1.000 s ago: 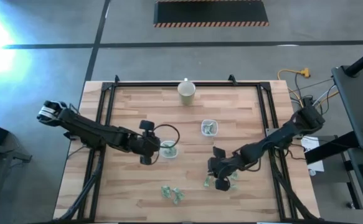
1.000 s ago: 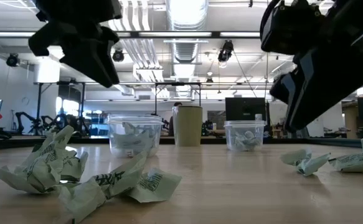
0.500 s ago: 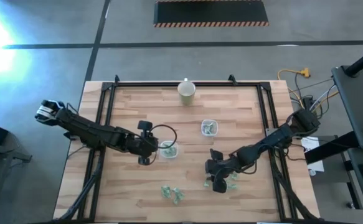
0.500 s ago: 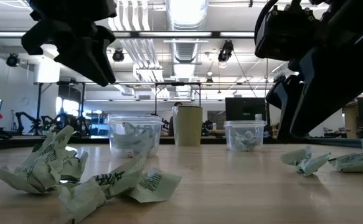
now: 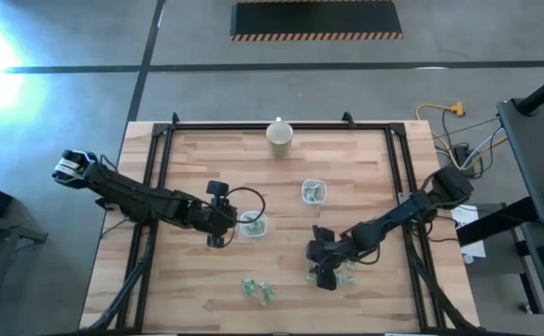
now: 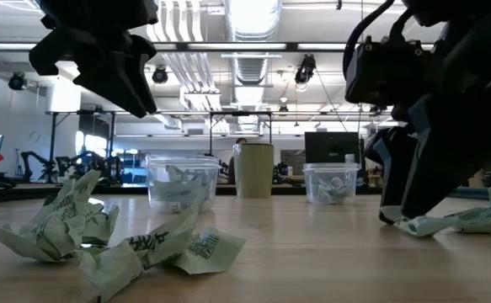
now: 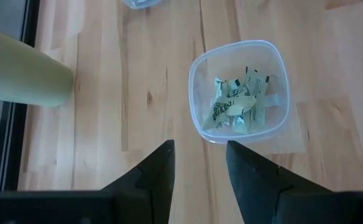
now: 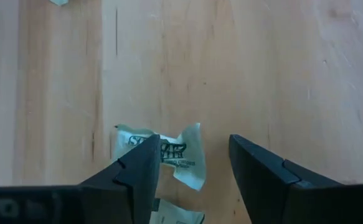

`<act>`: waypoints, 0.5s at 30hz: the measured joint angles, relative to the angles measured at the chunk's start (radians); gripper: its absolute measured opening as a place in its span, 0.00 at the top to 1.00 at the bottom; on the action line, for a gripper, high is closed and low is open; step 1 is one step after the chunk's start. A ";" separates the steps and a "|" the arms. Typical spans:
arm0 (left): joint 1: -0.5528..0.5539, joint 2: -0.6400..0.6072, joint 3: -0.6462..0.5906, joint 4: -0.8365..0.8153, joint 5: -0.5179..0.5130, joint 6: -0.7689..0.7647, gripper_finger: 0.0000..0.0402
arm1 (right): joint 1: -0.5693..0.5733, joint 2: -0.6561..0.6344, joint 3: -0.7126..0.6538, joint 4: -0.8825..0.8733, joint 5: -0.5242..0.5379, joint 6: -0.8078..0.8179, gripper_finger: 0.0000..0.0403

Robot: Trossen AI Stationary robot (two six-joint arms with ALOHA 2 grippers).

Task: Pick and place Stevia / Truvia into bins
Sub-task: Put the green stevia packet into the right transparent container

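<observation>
Right end effector (image 8: 190, 177), fingers spread, low over a crumpled green-and-white packet (image 8: 169, 158) with illegible dark print on the table (image 8: 281, 74). Left end effector (image 7: 200, 177), also spread, hangs above a clear bin (image 7: 240, 90) holding packets, a cream cup (image 7: 19, 74) nearby.

Crumpled pale-green Stevia packets (image 5: 258, 290) lay in two loose clusters on the table; both clear bins (image 5: 313, 192) held several.

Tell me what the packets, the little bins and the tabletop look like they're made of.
The packets look like thin matte paper: creased, crumpled, with printed lettering. The bins seem to be clear, slightly glossy plastic, since the contents and the table show through their walls. The tabletop looks like pale wood in joined strips, with visible grain and a smooth finish.
</observation>
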 joint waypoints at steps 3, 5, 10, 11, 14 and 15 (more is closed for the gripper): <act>0.000 0.000 0.000 0.000 0.000 0.000 0.68 | 0.000 0.010 0.001 0.000 0.001 0.000 0.56; 0.000 0.000 0.000 0.001 0.000 0.000 0.68 | 0.000 0.010 0.002 -0.003 0.003 -0.001 0.58; 0.000 0.000 0.000 0.001 0.000 0.000 0.68 | 0.001 0.005 0.001 -0.010 0.004 -0.045 0.68; 0.000 0.000 0.000 0.001 0.000 0.000 0.68 | 0.001 0.003 0.000 -0.012 0.005 -0.050 0.70; 0.000 0.000 0.000 0.001 0.000 0.000 0.68 | 0.001 0.003 -0.001 -0.014 0.006 -0.058 0.80; 0.000 0.000 0.000 0.001 0.000 0.000 0.68 | 0.001 0.003 -0.001 -0.013 0.005 -0.065 0.83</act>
